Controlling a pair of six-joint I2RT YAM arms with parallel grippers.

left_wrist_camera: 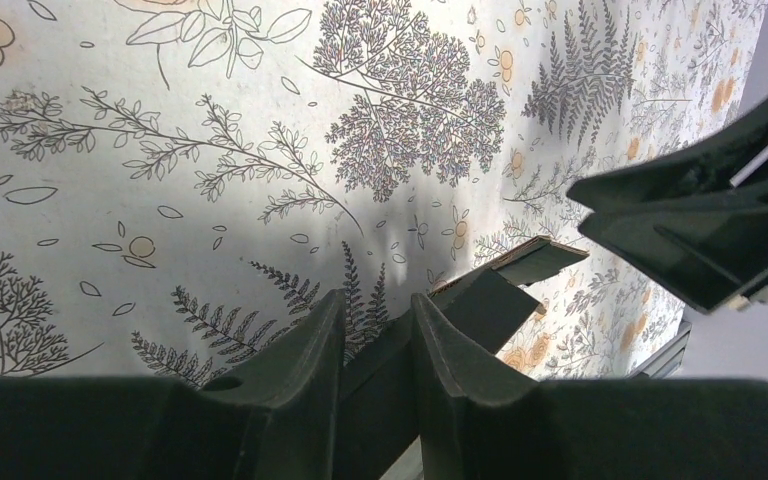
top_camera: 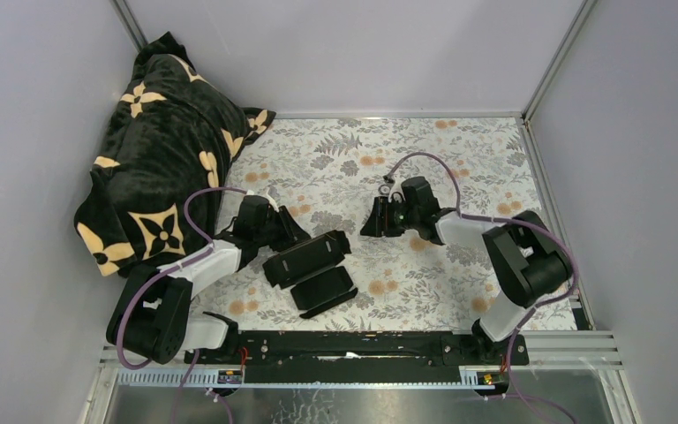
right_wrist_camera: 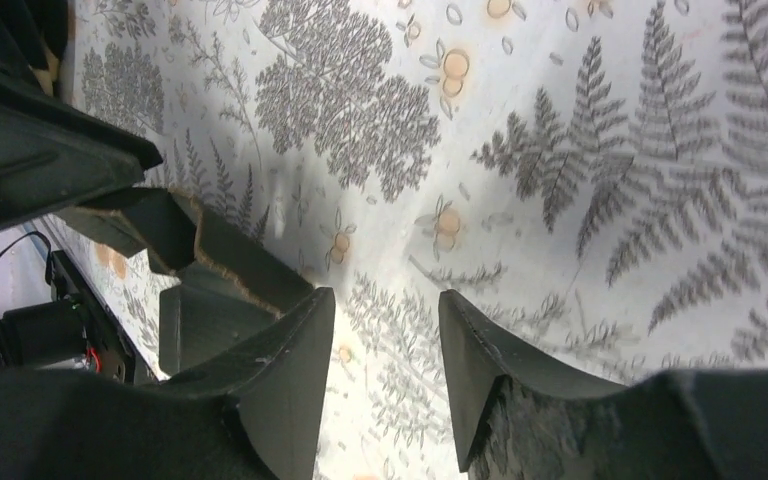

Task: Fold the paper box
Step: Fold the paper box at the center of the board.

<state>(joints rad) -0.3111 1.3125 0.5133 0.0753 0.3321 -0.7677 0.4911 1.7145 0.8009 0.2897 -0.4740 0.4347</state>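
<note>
Box [top_camera: 307, 258] near the front of the table [top_camera: 459, 150], part folded: one long walled piece, with a second panel lying flat on its near side. Left gripper [top_camera: 300, 235] at the middle of the box's far long side, fingers [left_wrist_camera: 295, 365] pinching a card wall, its black face seen between them in the left wrist view. Right gripper [top_camera: 371, 228] apart from the box, off to its right and low over the table; fingers [right_wrist_camera: 285, 370] spread, with only leaf print showing between them. Blanket [top_camera: 154, 159] heaped in the far-left corner, close by the left arm.

Risks from here, as a judgement:
- Thin card held on one side only — likely to pivot or skid if pushed from the right.
- Could buckle off its crease under a hard shove.
- Could slip out of the pinch if dragged sideways.
- Black card against black fingers — easy to misjudge where a flap ends, and so to snag an edge or close on nothing.
</note>
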